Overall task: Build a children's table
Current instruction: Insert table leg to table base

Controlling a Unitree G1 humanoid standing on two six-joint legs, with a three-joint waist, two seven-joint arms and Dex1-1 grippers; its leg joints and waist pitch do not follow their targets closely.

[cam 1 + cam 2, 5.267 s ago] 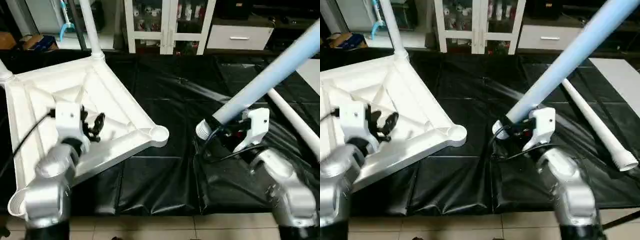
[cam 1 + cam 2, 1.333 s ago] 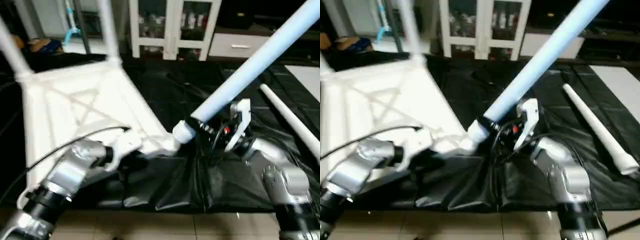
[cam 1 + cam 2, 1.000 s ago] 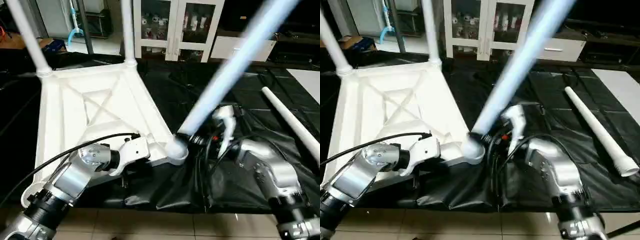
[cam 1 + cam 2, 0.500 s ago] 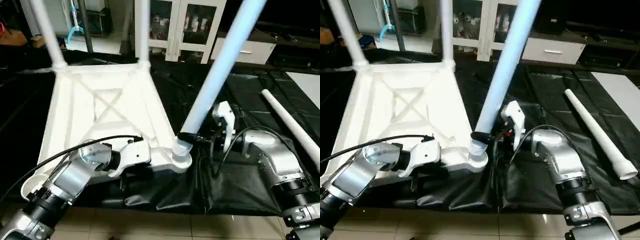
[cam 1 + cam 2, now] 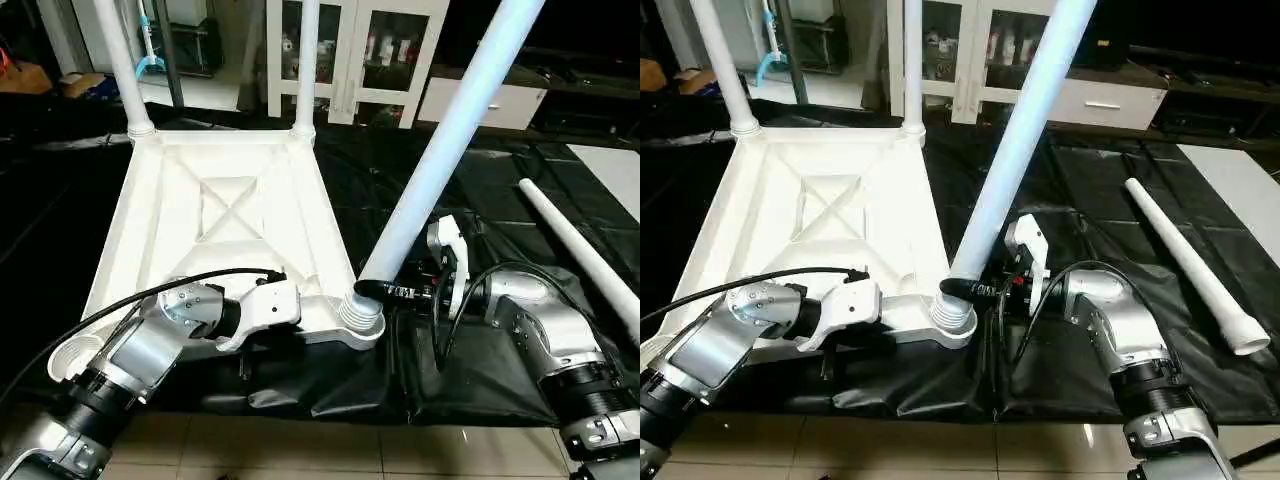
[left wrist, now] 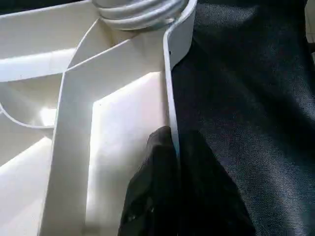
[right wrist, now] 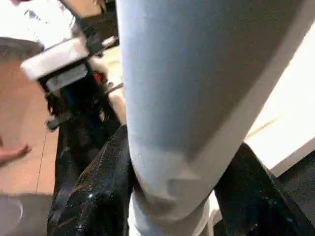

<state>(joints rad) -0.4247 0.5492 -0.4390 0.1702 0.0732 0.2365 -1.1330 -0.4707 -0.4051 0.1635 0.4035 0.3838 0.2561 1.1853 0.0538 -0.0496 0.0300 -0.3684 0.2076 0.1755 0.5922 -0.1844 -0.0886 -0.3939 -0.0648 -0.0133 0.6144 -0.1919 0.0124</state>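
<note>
A thick white leg (image 7: 197, 88) is running between the two black fingers (image 7: 93, 191) of the right gripper (image 7: 172, 196), which are pressing against it on either side. Beyond the jaws, a white-and-black unit (image 7: 64, 73), possibly the other arm's wrist, is sitting over black sheeting (image 7: 64, 157).

Blk sheet (image 5: 470, 190), wht cabinet (image 5: 355, 50) behind

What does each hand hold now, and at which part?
The right hand holds a table leg near its threaded end, at the corner socket. The left hand pinches the table top's edge wall beside it.
</note>
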